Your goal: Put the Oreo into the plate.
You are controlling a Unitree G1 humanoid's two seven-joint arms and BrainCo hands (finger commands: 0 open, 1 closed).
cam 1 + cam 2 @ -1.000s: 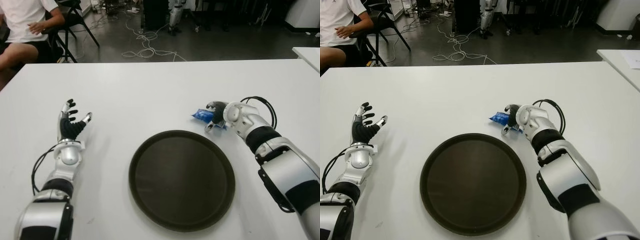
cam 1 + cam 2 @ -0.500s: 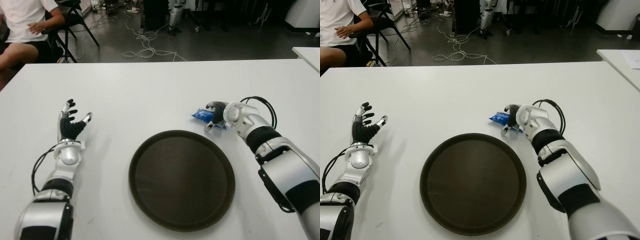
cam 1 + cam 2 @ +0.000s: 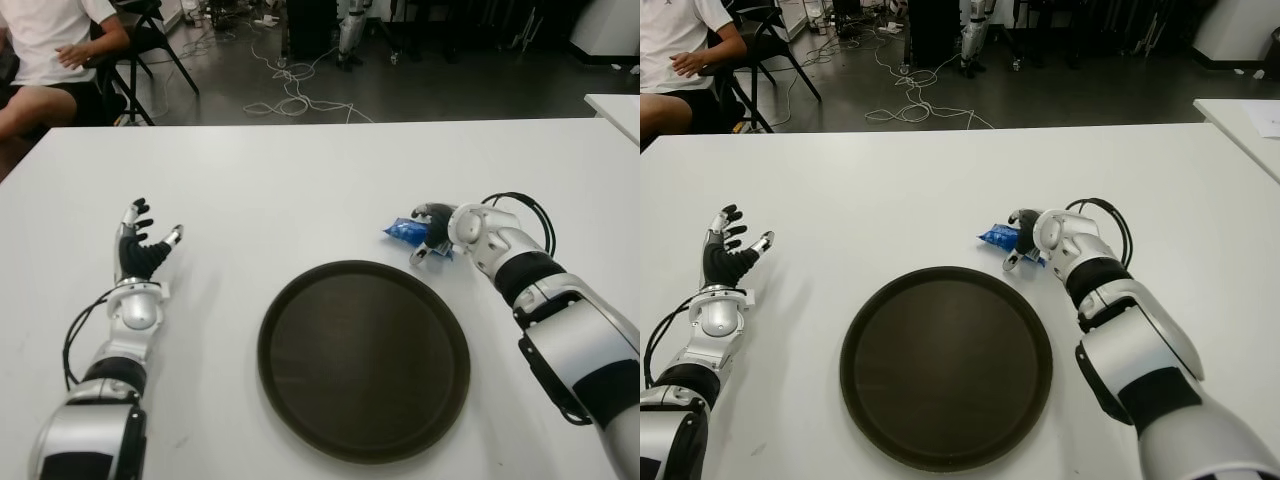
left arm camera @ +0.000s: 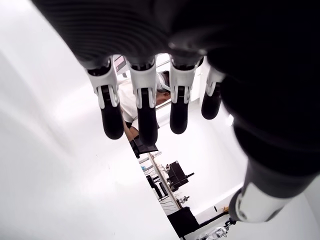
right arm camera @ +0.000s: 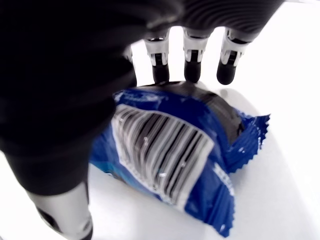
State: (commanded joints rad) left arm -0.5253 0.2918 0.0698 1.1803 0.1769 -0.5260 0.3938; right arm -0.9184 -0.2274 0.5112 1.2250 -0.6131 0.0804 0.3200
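The Oreo is a small blue packet (image 3: 403,231) lying on the white table (image 3: 300,190), just beyond the far right rim of the round dark plate (image 3: 275,312). My right hand (image 3: 424,236) arches over the packet's right end. In the right wrist view its fingertips (image 5: 192,70) reach the far edge of the packet (image 5: 175,150) and the thumb stands on the near side with a gap, so nothing is clamped. My left hand (image 3: 146,241) shows over the table well to the left of the plate, its fingers (image 4: 145,115) spread and holding nothing.
A seated person (image 3: 50,50) and a black chair (image 3: 150,30) are beyond the table's far left corner. Cables (image 3: 290,95) lie on the floor behind. The corner of another white table (image 3: 615,108) shows at the right edge.
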